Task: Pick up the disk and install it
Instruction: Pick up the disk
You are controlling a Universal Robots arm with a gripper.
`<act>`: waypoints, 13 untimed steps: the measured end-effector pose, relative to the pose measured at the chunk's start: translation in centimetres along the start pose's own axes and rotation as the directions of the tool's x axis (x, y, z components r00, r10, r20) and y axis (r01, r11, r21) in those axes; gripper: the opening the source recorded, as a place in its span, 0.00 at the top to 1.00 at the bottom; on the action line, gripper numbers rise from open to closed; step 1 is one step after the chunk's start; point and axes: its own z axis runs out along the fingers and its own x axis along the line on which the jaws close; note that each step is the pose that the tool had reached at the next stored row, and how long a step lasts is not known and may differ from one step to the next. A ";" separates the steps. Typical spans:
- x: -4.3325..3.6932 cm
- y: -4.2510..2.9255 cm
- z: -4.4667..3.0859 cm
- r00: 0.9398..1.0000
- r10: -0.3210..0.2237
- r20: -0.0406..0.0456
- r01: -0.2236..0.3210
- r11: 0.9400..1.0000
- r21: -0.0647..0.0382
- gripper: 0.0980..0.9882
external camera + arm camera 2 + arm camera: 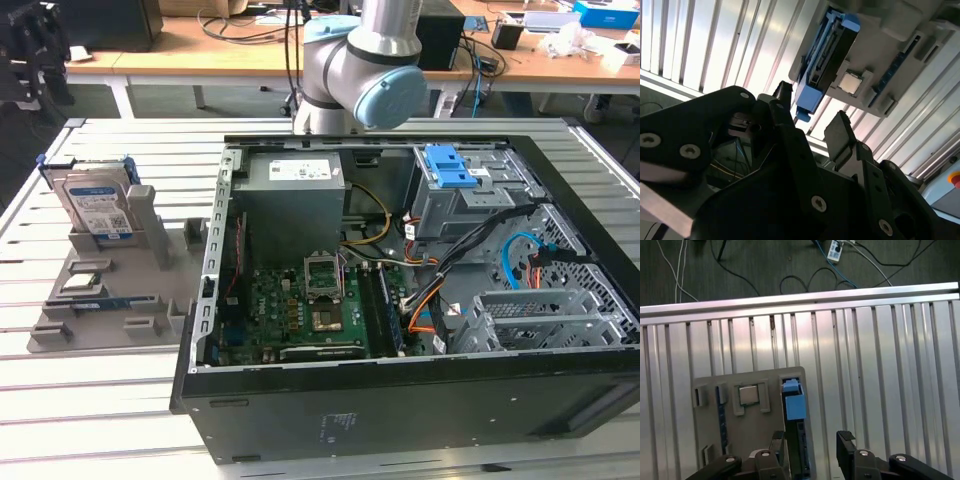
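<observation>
Fingers point(845, 442) apart & empty, over disk point(794, 407) standing upright in grey holder point(755, 432) on table point(880, 390).

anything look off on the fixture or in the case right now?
Nothing stands out. The disk stands upright in its slot on the grey holder, the chip lies flat in its pocket, and the open gripper hangs above the disk, clear of it. The computer case lies open on its side.
</observation>
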 end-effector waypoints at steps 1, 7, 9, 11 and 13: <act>-0.24 -0.17 0.01 1.000 -0.001 0.000 0.001 1.000 0.000 0.50; -1.18 -0.85 0.40 1.000 -0.002 -0.002 0.002 1.000 0.000 0.50; -1.24 -0.99 0.77 1.000 -0.003 -0.003 0.003 1.000 0.000 0.50; -1.26 -1.10 1.13 1.000 -0.003 -0.004 0.003 1.000 -0.001 0.50; -1.26 -1.19 1.63 1.000 -0.004 -0.005 0.004 1.000 -0.001 0.50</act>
